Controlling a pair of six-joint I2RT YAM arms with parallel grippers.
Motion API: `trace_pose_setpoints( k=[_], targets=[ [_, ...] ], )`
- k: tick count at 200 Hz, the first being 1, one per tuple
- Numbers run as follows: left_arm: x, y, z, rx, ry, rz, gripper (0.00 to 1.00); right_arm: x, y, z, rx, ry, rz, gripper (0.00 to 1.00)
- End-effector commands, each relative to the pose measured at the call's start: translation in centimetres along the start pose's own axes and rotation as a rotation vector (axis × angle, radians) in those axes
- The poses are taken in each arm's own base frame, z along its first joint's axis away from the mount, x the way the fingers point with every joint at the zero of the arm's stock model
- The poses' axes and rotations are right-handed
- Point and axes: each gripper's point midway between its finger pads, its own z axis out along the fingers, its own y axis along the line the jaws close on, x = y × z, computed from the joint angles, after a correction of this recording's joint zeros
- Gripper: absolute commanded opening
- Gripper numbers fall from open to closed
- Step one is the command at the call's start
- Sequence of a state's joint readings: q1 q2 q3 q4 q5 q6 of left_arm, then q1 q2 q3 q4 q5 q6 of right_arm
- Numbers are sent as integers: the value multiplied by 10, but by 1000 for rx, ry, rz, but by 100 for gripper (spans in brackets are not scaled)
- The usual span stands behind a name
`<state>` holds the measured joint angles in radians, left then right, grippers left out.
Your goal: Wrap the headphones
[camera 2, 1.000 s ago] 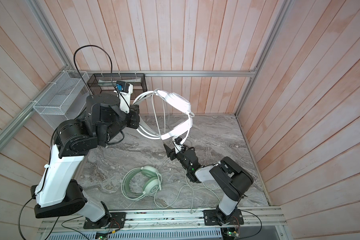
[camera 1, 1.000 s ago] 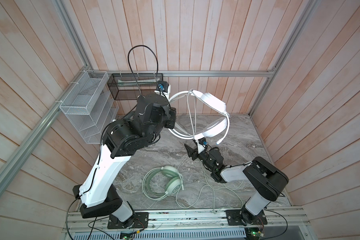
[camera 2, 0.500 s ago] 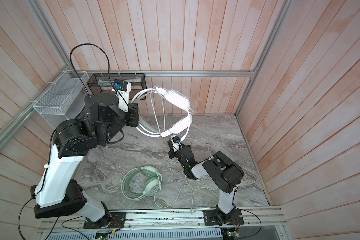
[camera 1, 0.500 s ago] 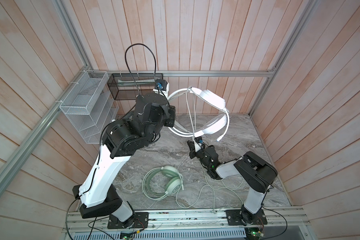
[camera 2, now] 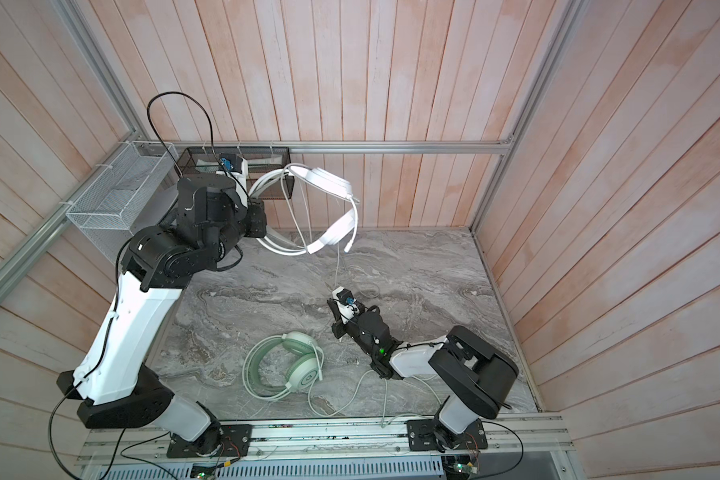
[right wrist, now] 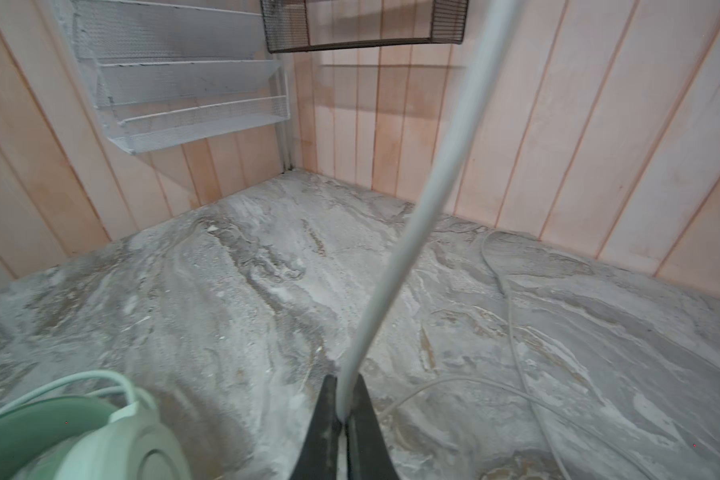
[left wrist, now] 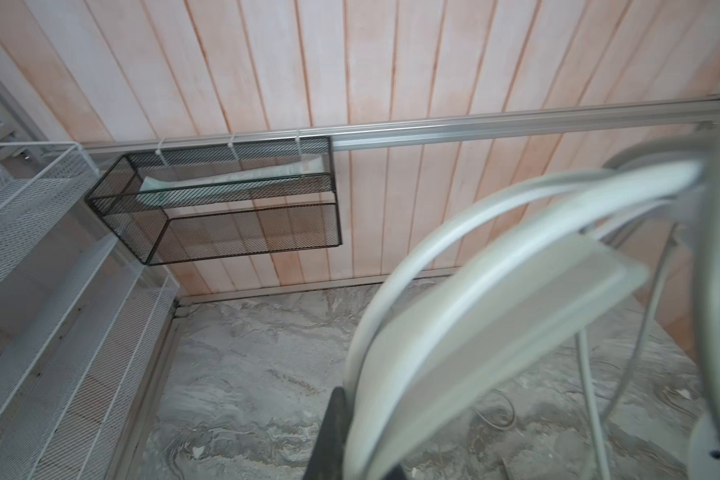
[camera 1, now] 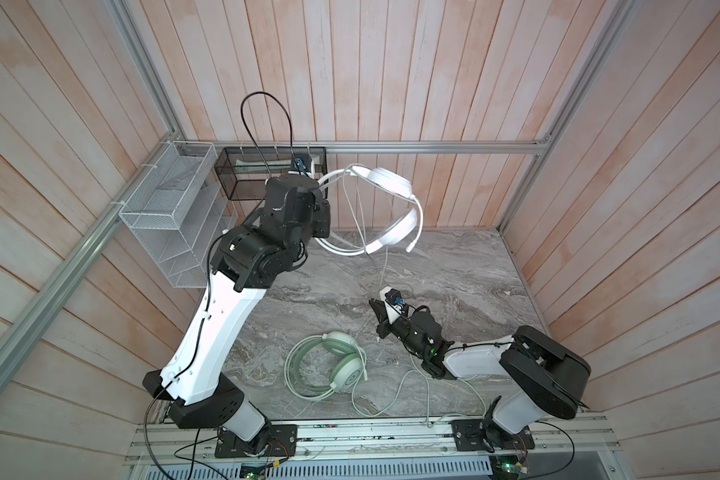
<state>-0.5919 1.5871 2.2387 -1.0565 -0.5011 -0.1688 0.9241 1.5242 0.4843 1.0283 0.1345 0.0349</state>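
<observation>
Left gripper clenched on the white headset at its headband, up high near the back wall. Right gripper pinches its white cable low over the marble tabletop. Mint green headset lies flat, cable loose. Best bet: keep the cable lightly taut, lay even loops round the headband, and steer clear of the green one.

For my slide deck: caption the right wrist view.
Right pincer shut on the white cable, mint green headset nearby.
</observation>
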Motion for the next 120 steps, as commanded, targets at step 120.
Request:
trace_pose_setpoints(
  k=[120],
  targets=[
    [16,60,122,31,98,-387,0,38,96,-98,-274,335,-175,0]
  ],
)
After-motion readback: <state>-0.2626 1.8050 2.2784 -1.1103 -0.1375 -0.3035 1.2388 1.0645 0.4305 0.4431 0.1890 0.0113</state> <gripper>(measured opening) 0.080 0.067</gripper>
